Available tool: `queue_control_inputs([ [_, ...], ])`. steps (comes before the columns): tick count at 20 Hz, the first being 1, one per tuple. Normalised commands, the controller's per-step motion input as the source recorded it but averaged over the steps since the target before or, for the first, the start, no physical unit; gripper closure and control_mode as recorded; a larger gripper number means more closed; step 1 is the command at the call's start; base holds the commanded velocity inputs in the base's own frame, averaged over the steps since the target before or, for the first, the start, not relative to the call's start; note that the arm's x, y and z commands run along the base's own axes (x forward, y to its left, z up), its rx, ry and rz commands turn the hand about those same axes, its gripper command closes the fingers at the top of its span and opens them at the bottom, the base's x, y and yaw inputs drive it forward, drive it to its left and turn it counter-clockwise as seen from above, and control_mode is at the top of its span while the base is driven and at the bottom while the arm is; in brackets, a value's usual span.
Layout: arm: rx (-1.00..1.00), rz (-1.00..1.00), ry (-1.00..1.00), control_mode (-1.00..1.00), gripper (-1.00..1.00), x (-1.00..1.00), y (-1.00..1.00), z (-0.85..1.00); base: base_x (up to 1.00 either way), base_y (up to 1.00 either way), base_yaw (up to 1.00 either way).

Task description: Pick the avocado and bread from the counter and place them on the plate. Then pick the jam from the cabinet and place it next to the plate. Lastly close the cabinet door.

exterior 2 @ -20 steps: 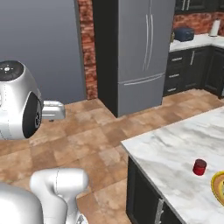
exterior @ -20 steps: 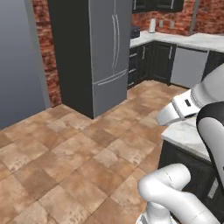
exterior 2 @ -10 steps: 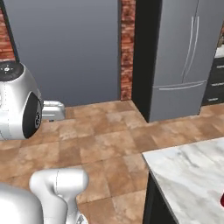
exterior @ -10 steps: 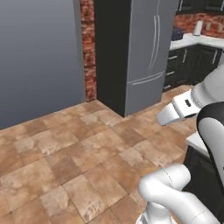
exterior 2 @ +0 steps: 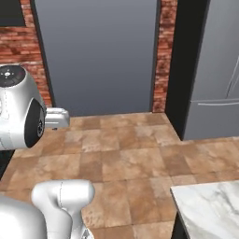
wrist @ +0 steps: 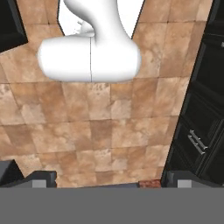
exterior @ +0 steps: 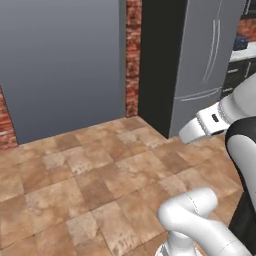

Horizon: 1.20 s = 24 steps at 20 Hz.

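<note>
Marble desk (exterior 2: 210,205) now just a corner at lower right of right base view; we've swung toward the grey wall (exterior: 65,65), off the jam and plate. Tool (wrist: 107,181) wide open, empty.

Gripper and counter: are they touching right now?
Apart. In the hand view the open gripper hangs over bare floor tiles with nothing between its fingertips; in the right base view the marble counter corner lies clear of the arm.
</note>
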Motion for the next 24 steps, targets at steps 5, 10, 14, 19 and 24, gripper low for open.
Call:
queue_control_inputs([
  [5, 0.00, 0.00, 0.00, 1.00, -1.00, 0.00, 0.00, 0.00, 0.58, -0.11, 0.18],
  [10, 0.00, 0.00, 0.00, 1.00, -1.00, 0.00, 0.00, 0.00, 0.63, -0.16, 0.16],
  [14, 0.00, 0.00, 0.00, 1.00, -1.00, 0.00, 0.00, 0.00, 0.69, -0.13, 0.15],
  [19, 0.00, 0.00, 0.00, 1.00, -1.00, 0.00, 0.00, 0.00, 0.68, -0.11, 0.16],
  [24, 0.00, 0.00, 0.00, 1.00, -1.00, 0.00, 0.00, 0.00, 0.68, -0.09, 0.18],
])
